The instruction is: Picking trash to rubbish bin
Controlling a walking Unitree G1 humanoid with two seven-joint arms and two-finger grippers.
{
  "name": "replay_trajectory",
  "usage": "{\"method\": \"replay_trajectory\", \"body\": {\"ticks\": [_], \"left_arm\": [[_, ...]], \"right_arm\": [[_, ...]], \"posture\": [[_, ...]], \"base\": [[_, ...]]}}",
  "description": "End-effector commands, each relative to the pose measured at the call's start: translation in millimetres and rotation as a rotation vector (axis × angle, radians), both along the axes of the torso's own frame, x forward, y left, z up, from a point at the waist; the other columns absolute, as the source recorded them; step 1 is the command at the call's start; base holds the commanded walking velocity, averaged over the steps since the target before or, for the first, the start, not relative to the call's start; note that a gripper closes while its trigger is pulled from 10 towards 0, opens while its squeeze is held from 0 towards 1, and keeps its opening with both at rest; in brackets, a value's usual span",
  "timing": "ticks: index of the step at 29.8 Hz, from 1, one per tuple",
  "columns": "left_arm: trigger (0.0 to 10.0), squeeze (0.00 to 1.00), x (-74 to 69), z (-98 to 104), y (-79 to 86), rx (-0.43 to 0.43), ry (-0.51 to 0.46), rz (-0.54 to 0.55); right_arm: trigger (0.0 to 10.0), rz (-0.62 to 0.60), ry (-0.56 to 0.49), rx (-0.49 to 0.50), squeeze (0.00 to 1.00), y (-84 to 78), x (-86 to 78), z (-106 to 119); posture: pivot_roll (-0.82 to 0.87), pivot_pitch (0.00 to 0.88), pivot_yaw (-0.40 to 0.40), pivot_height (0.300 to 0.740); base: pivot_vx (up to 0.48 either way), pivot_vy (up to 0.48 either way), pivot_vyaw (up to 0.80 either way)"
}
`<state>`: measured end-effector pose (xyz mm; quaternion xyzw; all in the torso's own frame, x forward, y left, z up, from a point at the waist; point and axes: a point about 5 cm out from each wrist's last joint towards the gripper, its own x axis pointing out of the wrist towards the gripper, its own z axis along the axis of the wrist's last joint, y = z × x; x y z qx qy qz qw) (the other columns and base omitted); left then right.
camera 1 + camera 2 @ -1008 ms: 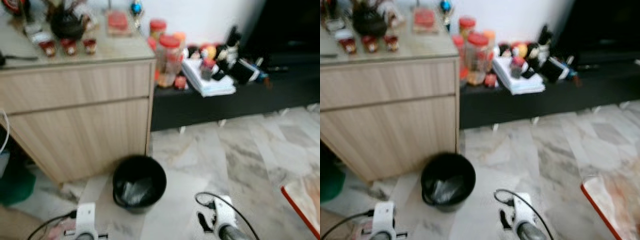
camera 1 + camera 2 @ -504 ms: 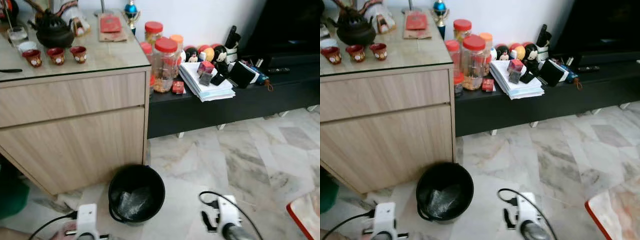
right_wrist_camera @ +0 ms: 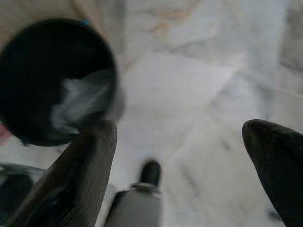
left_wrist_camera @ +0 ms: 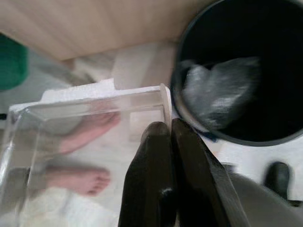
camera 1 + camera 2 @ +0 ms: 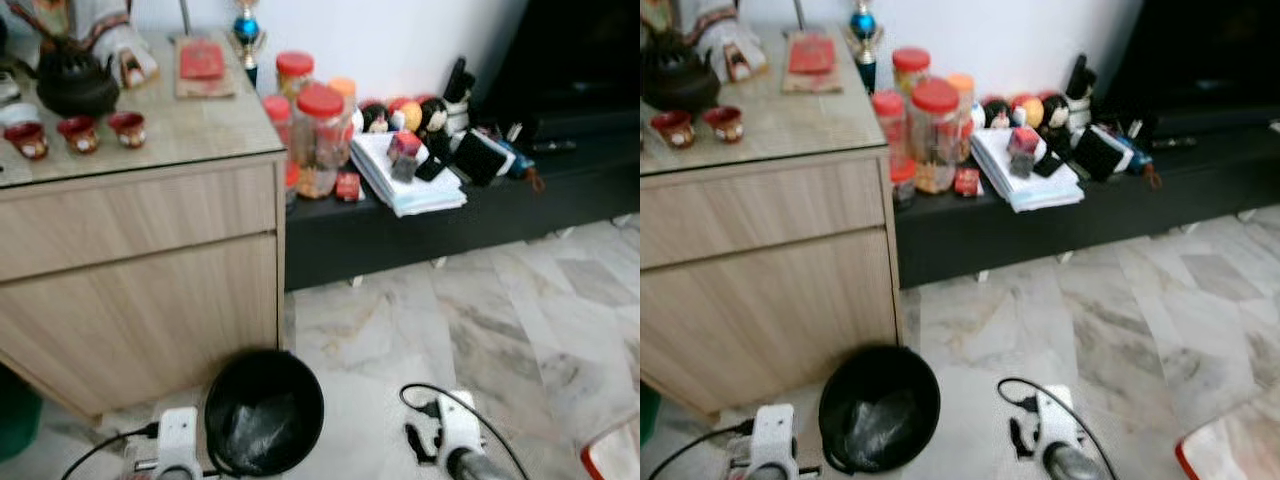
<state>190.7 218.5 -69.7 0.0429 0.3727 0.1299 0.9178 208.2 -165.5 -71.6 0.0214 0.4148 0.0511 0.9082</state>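
A round black rubbish bin (image 5: 263, 410) stands on the marble floor in front of the wooden cabinet, with crumpled clear plastic (image 4: 218, 90) lying inside it. My left gripper (image 4: 163, 127) is shut on the rim of a clear plastic container (image 4: 71, 123), held just beside the bin's edge. Only that arm's white wrist (image 5: 178, 440) shows in the eye views, left of the bin. My right gripper (image 3: 179, 126) is open with nothing between its fingers, hanging over bare floor to the right of the bin (image 3: 52, 80).
A light wooden cabinet (image 5: 140, 270) carries a teapot and small red cups. A low black bench (image 5: 450, 215) holds jars, papers and toys. A person's bare feet (image 4: 80, 177) show through the clear container. A red-edged mat (image 5: 612, 462) lies at the lower right.
The camera has shifted, so the bin sits lower and slightly further left in the picture. Both wrists keep their places at the bottom edge.
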Motion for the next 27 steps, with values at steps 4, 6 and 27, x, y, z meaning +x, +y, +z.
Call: {"method": "replay_trajectory", "body": {"ticks": [4,6,27], "left_arm": [[10.0,0.0,2.6,3.1,-2.5,0.026,-0.043,-0.052],[10.0,0.0,3.9,6.0,0.7,0.054,-0.066,-0.073],[10.0,0.0,126.2,130.0,-76.4,0.116,-0.671,-0.62]], "right_arm": [[10.0,0.009,0.011,-0.032,0.0,-10.6,-3.4,-1.0],[10.0,0.01,0.01,-0.025,0.0,-10.0,-2.7,-0.6],[10.0,0.223,-0.269,0.125,0.0,35.7,76.2,58.2]], "posture": [[0.05,0.124,-0.083,0.74],[0.05,0.129,-0.081,0.74],[0.04,0.125,-0.091,0.74]], "base": [[0.0,0.0,0.33],[0.0,0.0,0.0],[0.0,0.0,0.0]]}}
